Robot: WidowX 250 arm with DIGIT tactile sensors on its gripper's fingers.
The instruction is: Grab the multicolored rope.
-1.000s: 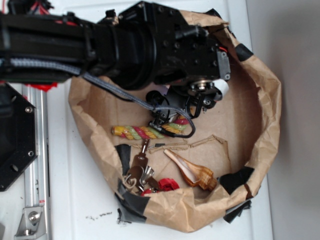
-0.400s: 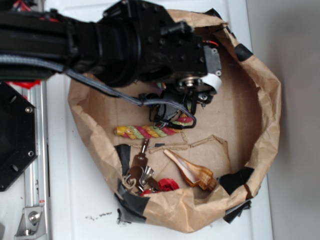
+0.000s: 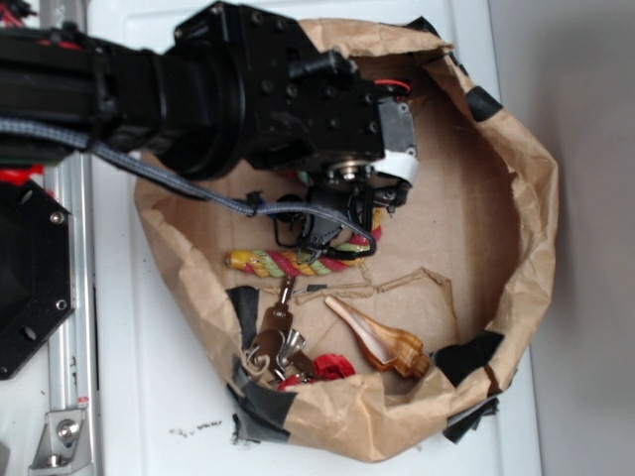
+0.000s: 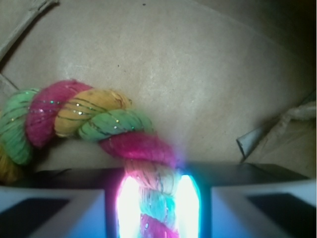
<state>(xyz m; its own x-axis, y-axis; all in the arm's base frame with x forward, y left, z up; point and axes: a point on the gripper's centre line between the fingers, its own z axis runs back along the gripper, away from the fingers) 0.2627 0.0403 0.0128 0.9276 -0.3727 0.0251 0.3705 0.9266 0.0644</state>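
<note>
The multicolored rope (image 3: 288, 262) is a thick twist of red, yellow and green strands lying on the brown paper inside the bag. Its left part stretches toward the bag's left wall; its right end rises under the black arm. In the wrist view the rope (image 4: 94, 119) curves from the left edge down between the two glowing pads (image 4: 126, 203). My gripper (image 4: 154, 201) is shut on the rope's right end, strands pressed between both pads. In the exterior view the gripper (image 3: 342, 226) hangs below the wrist, mostly hidden by black hardware and a grey cable.
The brown paper bag (image 3: 526, 198) has raised crumpled walls patched with black tape. A brown and white seashell (image 3: 382, 344), a metal clip (image 3: 278, 342) and a red object (image 3: 327, 367) lie near the front wall. A metal rail (image 3: 69, 327) runs along the left.
The arm has shifted slightly left. The rope's right end has stayed about where it was and its left part still lies straight on the paper.
</note>
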